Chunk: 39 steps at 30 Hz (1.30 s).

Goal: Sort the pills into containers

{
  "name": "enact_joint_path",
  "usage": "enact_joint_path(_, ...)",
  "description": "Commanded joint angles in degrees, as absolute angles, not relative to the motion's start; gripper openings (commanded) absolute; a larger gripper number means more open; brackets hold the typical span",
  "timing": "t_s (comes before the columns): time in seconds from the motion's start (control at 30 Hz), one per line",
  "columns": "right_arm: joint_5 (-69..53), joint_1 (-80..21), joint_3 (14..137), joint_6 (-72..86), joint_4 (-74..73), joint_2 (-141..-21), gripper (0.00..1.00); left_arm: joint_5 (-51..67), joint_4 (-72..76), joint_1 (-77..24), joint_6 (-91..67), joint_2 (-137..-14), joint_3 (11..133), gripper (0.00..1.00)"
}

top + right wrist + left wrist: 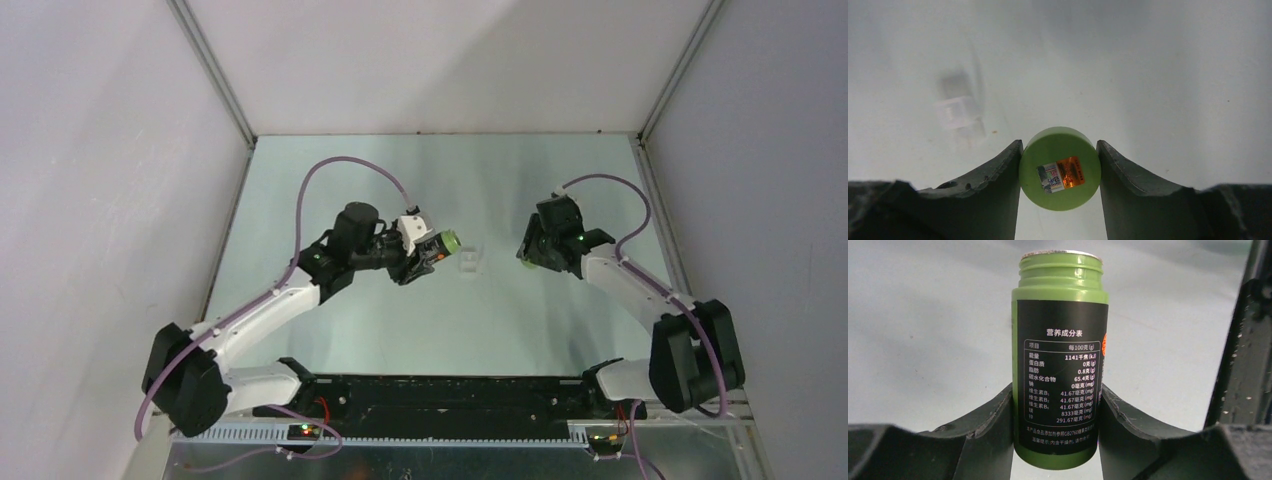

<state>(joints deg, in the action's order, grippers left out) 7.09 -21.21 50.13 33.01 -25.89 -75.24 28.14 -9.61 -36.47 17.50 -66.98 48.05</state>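
Top external view: your left end effector [422, 258] clamps the green bottle [441, 244], mouth tipped toward the containers [470, 261], halfway between the bench [400, 180] side edges. Your right end effector [530, 252] grips the lid [1059, 167]. Tip too fast and pills could spill past them.

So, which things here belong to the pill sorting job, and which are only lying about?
Belong to the job: clear box; tiny orange pill beside it; open green bottle in the left gripper; green cap in the right gripper.
Only lying about: no loose item shows; just the table and the walls.
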Motion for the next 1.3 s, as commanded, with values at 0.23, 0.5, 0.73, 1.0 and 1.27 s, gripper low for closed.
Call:
enact_joint_path(0.23, 18.99, -24.02, 50.08, 35.35, -20.34, -87.41, 0.32, 21.02, -5.91, -38.06, 20.41, -72.61, 44.37, 0.00)
enact_joint_path(0.5, 19.66, -25.46, 51.90, 37.72, -24.16, -93.48, 0.50, 21.46, -4.33, -38.30, 21.29, -74.63, 43.11, 0.00)
enact_joint_path(0.73, 15.85, -24.32, 53.08, 36.68, -26.16, -91.10, 0.70, 20.76, -4.64, -38.28, 23.06, -76.02, 43.35, 0.00)
enact_joint_path(1.0, 9.75, -20.29, 55.01, 34.49, -29.39, -84.93, 0.76, 18.63, -4.56, -38.36, 23.09, -78.68, 44.99, 0.00)
enact_joint_path(1.27, 5.23, -18.16, 55.11, 33.90, -31.06, -80.86, 0.70, 14.66, -6.40, -39.13, 25.95, -82.56, 47.76, 0.00)
